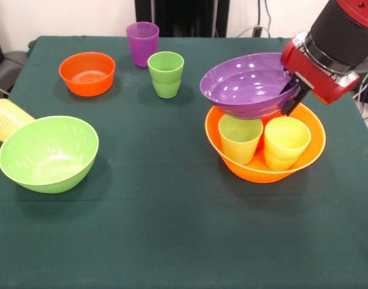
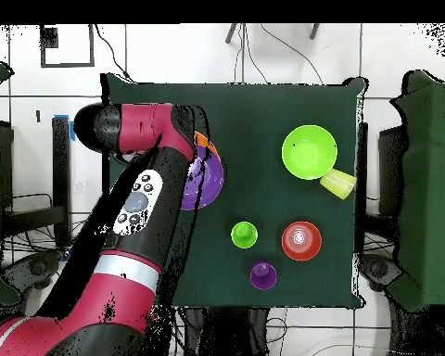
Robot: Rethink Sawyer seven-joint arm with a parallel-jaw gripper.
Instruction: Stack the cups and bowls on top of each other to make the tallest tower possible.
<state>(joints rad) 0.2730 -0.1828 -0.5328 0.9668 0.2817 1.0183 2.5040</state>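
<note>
Four bowls and five cups showed; two cups [image 1: 240, 138] stood inside the yellow-orange bowl [image 1: 304, 159]. The gripper [image 1: 290, 96] clamped the purple bowl's [image 1: 247, 84] rim above it. The arm [image 2: 147, 199] hid most of that stack overhead.

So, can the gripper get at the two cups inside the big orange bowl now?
Probably not from above. The gripper holds the purple bowl by its rim, over the two cups in the big orange bowl, so it is occupied and the bowl partly covers them.

Overhead, the arm [image 2: 143, 204] hides most of the yellow-orange bowl [image 2: 204, 141].
</note>
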